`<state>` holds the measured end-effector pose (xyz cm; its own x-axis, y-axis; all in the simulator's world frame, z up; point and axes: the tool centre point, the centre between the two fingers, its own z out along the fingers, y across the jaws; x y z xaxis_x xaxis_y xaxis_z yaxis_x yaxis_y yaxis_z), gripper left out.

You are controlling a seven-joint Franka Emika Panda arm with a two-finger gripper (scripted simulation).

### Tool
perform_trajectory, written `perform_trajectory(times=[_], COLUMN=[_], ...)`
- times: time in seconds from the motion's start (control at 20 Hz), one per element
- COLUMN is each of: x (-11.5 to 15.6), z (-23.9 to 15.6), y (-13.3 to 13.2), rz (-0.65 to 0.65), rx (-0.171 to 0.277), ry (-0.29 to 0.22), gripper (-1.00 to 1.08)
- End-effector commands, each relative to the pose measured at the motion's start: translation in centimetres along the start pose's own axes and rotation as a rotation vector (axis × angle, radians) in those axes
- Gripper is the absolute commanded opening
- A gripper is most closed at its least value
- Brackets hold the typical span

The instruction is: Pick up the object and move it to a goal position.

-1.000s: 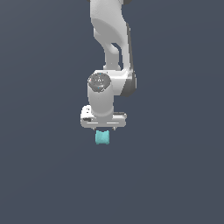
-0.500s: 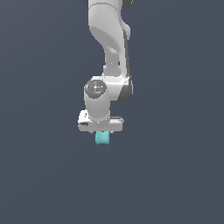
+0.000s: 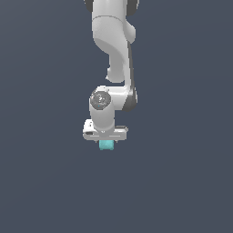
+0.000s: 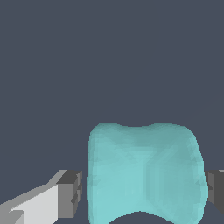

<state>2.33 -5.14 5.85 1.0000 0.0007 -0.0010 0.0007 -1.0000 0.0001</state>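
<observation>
A flat, featureless dark slate-grey ground (image 3: pixel 41 182) fills both views, with no edge, wall or marking to tell floor from backdrop. The white arm (image 3: pixel 113 41) hangs down from twelve o'clock in the exterior view, and its gripper (image 3: pixel 106 144) is open around the teal object (image 3: pixel 106 145), which pokes out at six o'clock beneath the hand. In the wrist view the object (image 4: pixel 144 170) sits between the dark finger pads (image 4: pixel 72 192), with a gap to the left one.
</observation>
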Motion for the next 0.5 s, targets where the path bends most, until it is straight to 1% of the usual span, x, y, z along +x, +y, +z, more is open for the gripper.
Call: perform_trajectory(times=[0.0, 0.25, 0.3, 0.45], x=[-0.01, 0.13, 0.13, 0.13], z=[1.11, 1.78, 1.78, 1.78], y=[0.01, 0.02, 0.02, 0.02], rz=[0.000, 0.000, 0.000, 0.000], rx=[0.000, 0.000, 0.000, 0.000], ry=[0.001, 0.001, 0.001, 0.001], gripper=[1.00, 1.00, -1.00, -1.00])
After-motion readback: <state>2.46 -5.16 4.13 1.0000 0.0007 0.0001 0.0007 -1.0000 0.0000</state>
